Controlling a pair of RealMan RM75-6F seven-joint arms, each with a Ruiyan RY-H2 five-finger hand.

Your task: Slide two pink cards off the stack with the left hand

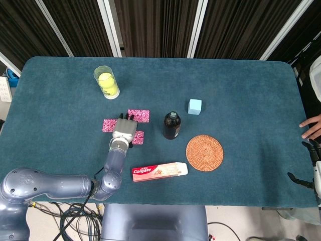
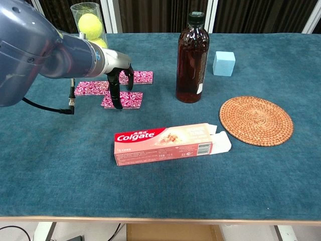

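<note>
Three pink patterned cards lie apart on the teal cloth: a far one (image 1: 139,115) (image 2: 140,77), a left one (image 1: 109,125) (image 2: 92,88) and a near one (image 1: 138,137) (image 2: 123,100). My left hand (image 1: 124,129) (image 2: 119,83) hangs between them, palm down, fingers apart and pointing at the cloth. One fingertip (image 2: 117,102) touches the near card's left end. It holds nothing. Whatever lies under the palm is hidden. My right hand (image 1: 311,165) sits at the table's right edge, fingers spread and empty.
A dark bottle (image 1: 171,125) (image 2: 192,57) stands right of the cards. A Colgate box (image 1: 159,171) (image 2: 168,141) lies in front, beside a woven coaster (image 1: 204,153) (image 2: 256,120). A blue cube (image 1: 194,106) and a tube of tennis balls (image 1: 107,82) stand further back. A person's hand (image 1: 312,128) rests at the right edge.
</note>
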